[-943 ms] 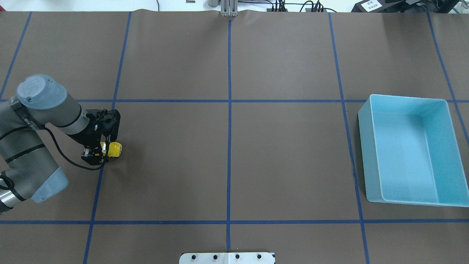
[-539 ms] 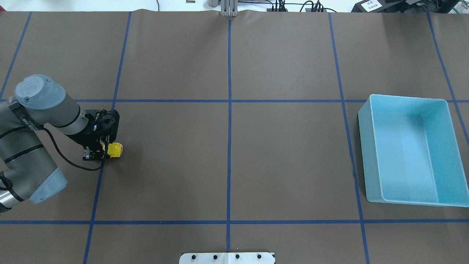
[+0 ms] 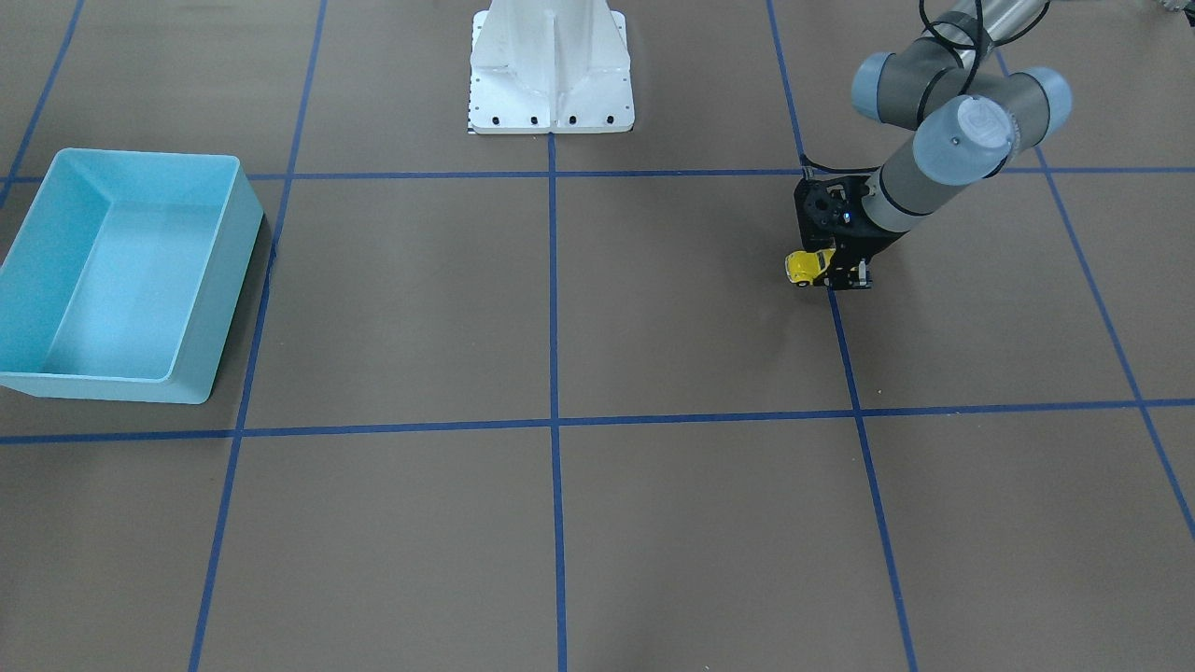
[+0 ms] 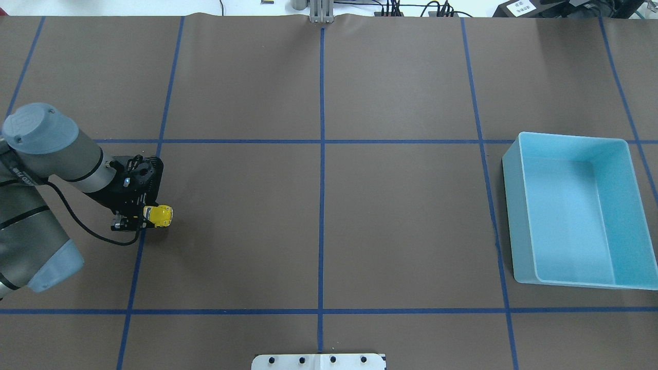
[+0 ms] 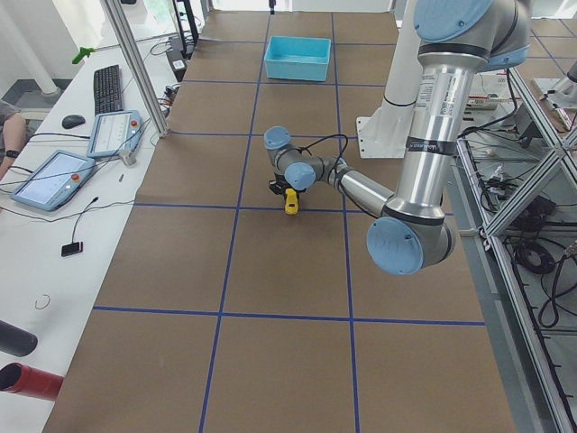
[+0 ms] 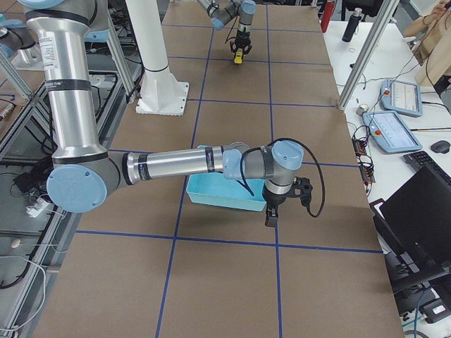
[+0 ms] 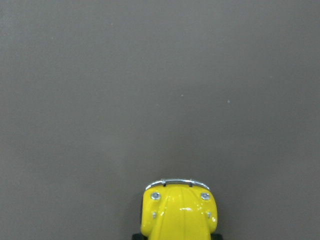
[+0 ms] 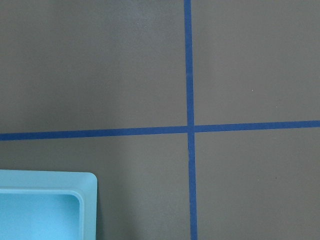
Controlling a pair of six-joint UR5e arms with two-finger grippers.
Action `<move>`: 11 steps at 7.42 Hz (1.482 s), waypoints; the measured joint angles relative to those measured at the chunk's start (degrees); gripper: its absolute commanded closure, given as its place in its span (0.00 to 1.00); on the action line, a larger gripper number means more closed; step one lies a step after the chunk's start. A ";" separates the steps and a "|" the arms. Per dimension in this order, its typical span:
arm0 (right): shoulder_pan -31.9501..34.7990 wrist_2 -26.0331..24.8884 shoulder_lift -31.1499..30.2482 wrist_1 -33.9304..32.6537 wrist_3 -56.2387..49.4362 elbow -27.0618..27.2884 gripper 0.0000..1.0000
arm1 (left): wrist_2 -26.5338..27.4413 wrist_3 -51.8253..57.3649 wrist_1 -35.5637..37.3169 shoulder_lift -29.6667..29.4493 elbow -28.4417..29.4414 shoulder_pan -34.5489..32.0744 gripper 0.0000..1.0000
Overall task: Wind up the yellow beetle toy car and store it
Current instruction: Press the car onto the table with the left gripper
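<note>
The yellow beetle toy car (image 4: pixel 159 216) sits low at the table's left side, its rear between the fingers of my left gripper (image 4: pixel 140 220), which is shut on it. In the front-facing view the car (image 3: pixel 803 266) pokes out of the same gripper (image 3: pixel 829 273). The left wrist view shows only the car's hood and chrome bumper (image 7: pixel 180 212) over bare brown table. The light blue bin (image 4: pixel 519 216) stands empty at the far right. My right gripper (image 6: pixel 271 215) shows only in the exterior right view, beside the bin (image 6: pixel 225 197); I cannot tell whether it is open or shut.
The brown table cover carries a grid of blue tape lines (image 4: pixel 321 141). The robot's white base (image 3: pixel 551 65) stands at the table's middle edge. The right wrist view shows a bin corner (image 8: pixel 87 200) and a tape crossing (image 8: pixel 190 127).
My left arm has moved only a little. The wrist and the car have shifted a little toward the robot's side; the car stays in the gripper.
</note>
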 measured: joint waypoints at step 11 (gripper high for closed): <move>0.00 0.00 0.35 0.14 -0.08 -0.81 0.00 | -2.41 -3.39 -19.42 2.39 4.45 -0.96 1.00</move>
